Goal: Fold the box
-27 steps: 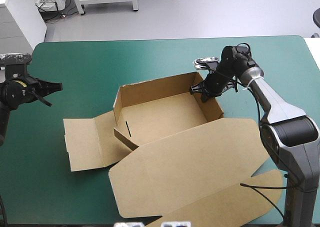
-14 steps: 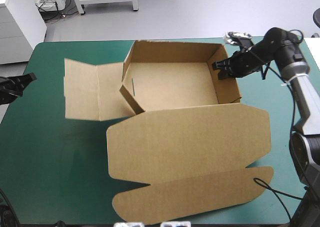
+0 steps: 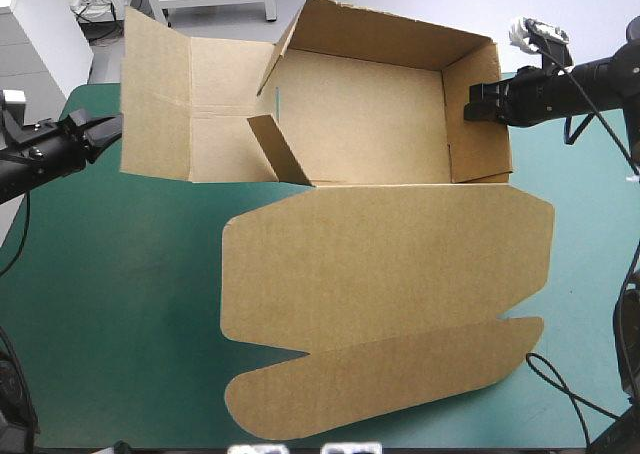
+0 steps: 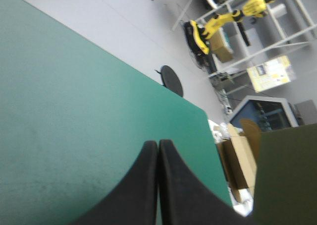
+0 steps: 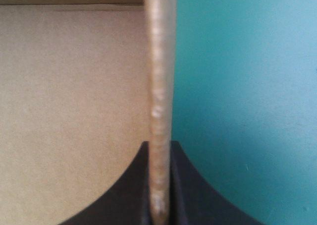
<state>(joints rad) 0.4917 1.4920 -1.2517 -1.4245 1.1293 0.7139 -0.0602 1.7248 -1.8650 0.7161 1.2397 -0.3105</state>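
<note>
The brown box (image 3: 360,124) is an open tray with raised walls, lifted and tipped so its inside faces the high view. My right gripper (image 3: 478,104) is shut on the tray's right wall (image 5: 159,61), whose edge runs between the black fingers (image 5: 159,145). The broad lid (image 3: 390,264) and its tuck flap (image 3: 380,384) hang down toward the near table edge. A side flap (image 3: 185,104) spreads out to the left. My left gripper (image 3: 112,126) is shut and empty, just left of that flap; its closed tips (image 4: 157,143) point along the teal-green cover (image 4: 74,111).
A small inner flap (image 3: 275,149) juts into the tray at its left wall. A dark board edge (image 4: 287,175) shows beside the left gripper. Bare teal-green cover (image 3: 110,304) lies left of the lid.
The right gripper has lifted the box higher and toward the far edge, tipping the tray up. The left gripper has moved in toward the box's left flap.
</note>
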